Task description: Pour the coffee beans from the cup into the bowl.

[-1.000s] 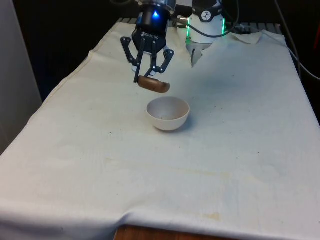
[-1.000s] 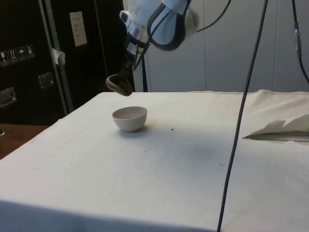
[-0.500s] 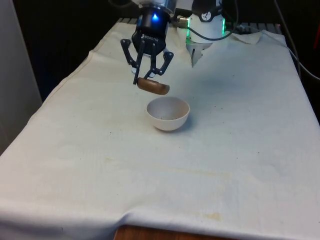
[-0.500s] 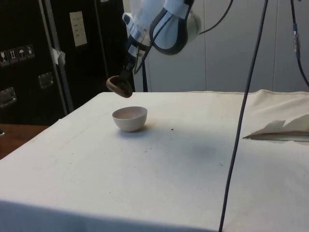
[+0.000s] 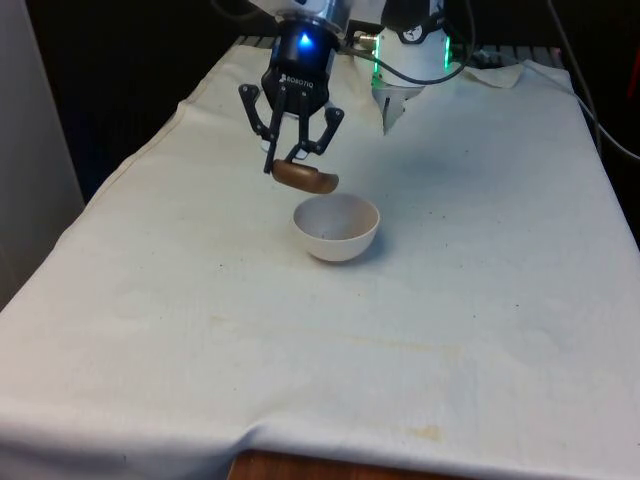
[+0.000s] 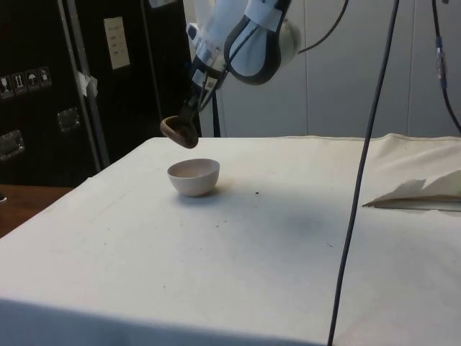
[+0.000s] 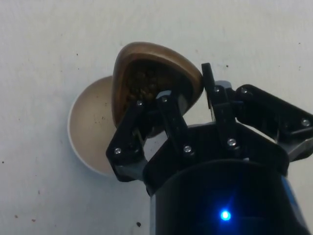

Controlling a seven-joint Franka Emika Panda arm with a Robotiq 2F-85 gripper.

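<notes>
Wrist view has the brown cup [image 7: 155, 83] tipped over the white bowl [image 7: 90, 129], beans [image 7: 144, 83] visible inside it, so I read this as mid-pour. I'm holding it above the bowl [image 5: 336, 227], offset toward the front view's left, mouth aimed at the rim. Hand [image 5: 292, 155] is pinched on the cup [image 5: 305, 176] wall, one finger inside, one outside. Bowl sits on the worktop [image 5: 480, 300]; can't tell how many beans have landed.

bowl [image 7: 88, 132]: near rim in plain view | bowl contents: too small to tell
</notes>
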